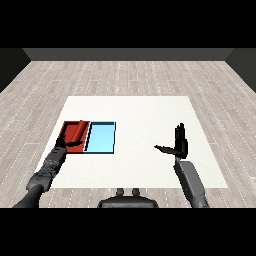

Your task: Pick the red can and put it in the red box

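The red tray (70, 131) lies at the table's left, touching the light blue tray (101, 137) on its right. A red can-like shape (83, 128) leans inside the red tray against its right wall; its colour blends with the tray, so its outline is hard to tell. My left hand (66, 143) rests at the red tray's near edge, fingers stretched over the rim and holding nothing. My right hand (179, 143) hovers over the table's right half, far from both trays. It is open, with fingers pointing up and the thumb out to the left.
The white table (145, 110) stretches between the trays and my right hand. Beyond the table's edges lies a wooden floor (130, 75).
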`<action>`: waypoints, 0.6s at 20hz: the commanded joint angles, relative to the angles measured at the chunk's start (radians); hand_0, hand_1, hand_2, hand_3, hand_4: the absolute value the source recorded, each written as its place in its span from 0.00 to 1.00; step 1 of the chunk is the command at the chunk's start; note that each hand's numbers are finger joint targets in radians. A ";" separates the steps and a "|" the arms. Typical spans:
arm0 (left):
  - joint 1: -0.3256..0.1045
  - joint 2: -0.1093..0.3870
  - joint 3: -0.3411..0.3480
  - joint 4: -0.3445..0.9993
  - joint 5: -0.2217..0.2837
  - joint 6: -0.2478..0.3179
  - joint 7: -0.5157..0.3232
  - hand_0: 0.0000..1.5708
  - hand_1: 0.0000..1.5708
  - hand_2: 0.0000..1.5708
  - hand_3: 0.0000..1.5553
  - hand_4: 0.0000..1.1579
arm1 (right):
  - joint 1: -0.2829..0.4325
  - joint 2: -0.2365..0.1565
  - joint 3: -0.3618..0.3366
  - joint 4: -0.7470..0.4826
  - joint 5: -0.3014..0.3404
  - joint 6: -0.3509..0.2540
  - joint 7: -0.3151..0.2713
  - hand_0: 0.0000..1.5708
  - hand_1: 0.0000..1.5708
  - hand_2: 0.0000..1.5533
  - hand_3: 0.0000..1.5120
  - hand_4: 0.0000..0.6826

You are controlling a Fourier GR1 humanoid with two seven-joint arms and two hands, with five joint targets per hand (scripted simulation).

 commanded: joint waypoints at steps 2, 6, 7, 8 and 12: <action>-0.006 -0.007 0.057 -0.085 0.050 0.020 -0.142 0.00 0.00 0.00 0.00 0.00 | 0.041 -0.012 -0.003 -0.046 -0.016 0.035 0.006 0.00 0.00 0.00 0.00 0.00; -0.017 0.030 0.120 -0.170 0.108 -0.067 -0.302 0.89 0.89 0.82 0.00 0.00 | -0.012 -0.007 -0.017 -0.037 -0.025 0.046 0.002 0.00 0.00 0.00 0.00 0.00; -0.015 0.010 0.154 -0.219 0.151 -0.134 -0.342 0.87 0.87 0.79 0.00 0.00 | 0.029 -0.018 0.005 -0.096 -0.014 0.048 0.010 0.00 0.00 0.00 0.00 0.00; -0.001 0.010 0.158 -0.248 0.161 -0.175 -0.372 0.43 0.43 0.24 0.00 0.00 | 0.038 -0.020 0.009 -0.097 -0.017 0.071 -0.005 0.00 0.00 0.00 0.00 0.00; 0.076 -0.043 0.152 -0.385 0.190 -0.279 -0.481 0.00 0.00 0.00 0.00 0.00 | 0.047 -0.032 0.021 -0.139 -0.027 0.098 0.028 0.00 0.00 0.00 0.00 0.00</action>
